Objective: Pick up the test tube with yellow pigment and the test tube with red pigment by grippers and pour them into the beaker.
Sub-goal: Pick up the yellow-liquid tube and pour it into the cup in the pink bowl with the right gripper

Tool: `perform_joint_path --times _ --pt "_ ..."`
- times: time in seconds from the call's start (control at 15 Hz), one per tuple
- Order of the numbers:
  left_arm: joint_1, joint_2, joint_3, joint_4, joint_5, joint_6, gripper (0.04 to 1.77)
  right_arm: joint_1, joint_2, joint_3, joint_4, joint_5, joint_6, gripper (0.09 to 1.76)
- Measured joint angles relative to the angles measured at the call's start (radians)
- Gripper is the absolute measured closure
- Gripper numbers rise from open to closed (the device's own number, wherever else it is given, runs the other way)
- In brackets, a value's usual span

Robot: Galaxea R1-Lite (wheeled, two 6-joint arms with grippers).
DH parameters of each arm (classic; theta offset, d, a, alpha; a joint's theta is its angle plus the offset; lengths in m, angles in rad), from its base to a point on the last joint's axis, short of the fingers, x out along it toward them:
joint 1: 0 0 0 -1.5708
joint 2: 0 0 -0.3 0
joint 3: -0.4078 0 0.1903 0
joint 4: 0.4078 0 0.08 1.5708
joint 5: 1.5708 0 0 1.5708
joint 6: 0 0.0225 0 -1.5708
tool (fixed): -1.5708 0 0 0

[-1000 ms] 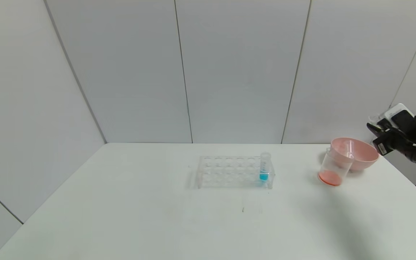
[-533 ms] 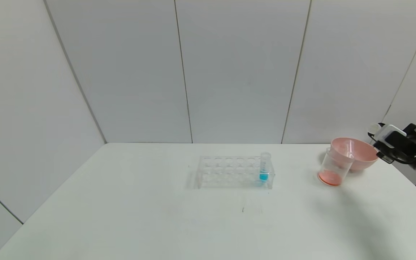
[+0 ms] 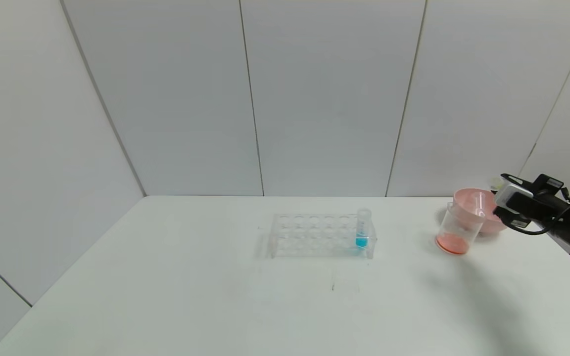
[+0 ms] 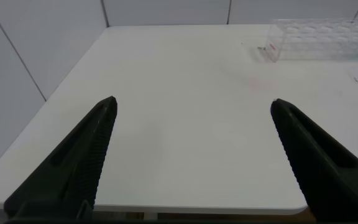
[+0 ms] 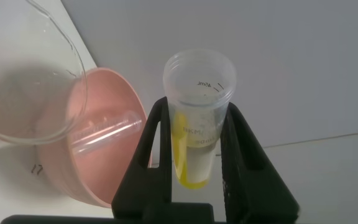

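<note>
My right gripper [image 3: 505,198] is shut on the test tube with yellow pigment [image 5: 197,130], which holds a little yellow liquid and lies tilted with its mouth toward the pink bowl [image 3: 483,210]. The gripper hovers over the bowl's right side, just right of the beaker [image 3: 458,230]. The beaker holds orange-red liquid at its bottom; its clear rim shows in the right wrist view [image 5: 48,87]. No tube with red liquid shows; an empty clear tube [image 5: 104,134] lies in the bowl. My left gripper [image 4: 191,102] is open and empty over the table's near left part.
A clear tube rack [image 3: 322,235] stands mid-table with a blue-liquid tube [image 3: 362,230] at its right end; it also shows in the left wrist view [image 4: 322,38]. Grey wall panels close the back and sides. The table's right edge is near the right arm.
My right gripper has come down and leftward from beside the bowl to over its right rim, turning the yellow tube toward level. The beaker, bowl and rack have not moved.
</note>
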Motion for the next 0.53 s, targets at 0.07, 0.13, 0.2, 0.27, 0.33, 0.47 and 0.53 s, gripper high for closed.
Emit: perform_joint_path --times 0.07,0.13,0.2,0.27,0.33,0.47,0.53 --pt "0.0 0.0 0.0 0.0 0.0 0.0 0.05 0.0 0.0 0.0 -0.002 -0.004 -0.042 1.33" --pt "0.0 0.0 0.0 0.0 0.0 0.0 0.05 0.0 0.0 -0.002 -0.003 -0.012 -0.078 1.33" --pt "0.0 0.0 0.0 0.0 0.0 0.0 0.05 0.001 0.0 -0.003 -0.004 -0.016 -0.095 1.33" --pt "0.0 0.0 0.0 0.0 0.0 0.0 0.05 0.002 -0.001 -0.004 -0.004 -0.017 -0.103 1.33" --pt "0.0 0.0 0.0 0.0 0.0 0.0 0.05 0.003 -0.001 -0.006 -0.005 -0.017 -0.113 1.33" --pt "0.0 0.0 0.0 0.0 0.0 0.0 0.05 0.007 -0.002 -0.011 -0.007 -0.019 -0.141 1.33" --pt "0.0 0.0 0.0 0.0 0.0 0.0 0.05 0.01 -0.003 -0.015 -0.007 -0.019 -0.147 1.33"
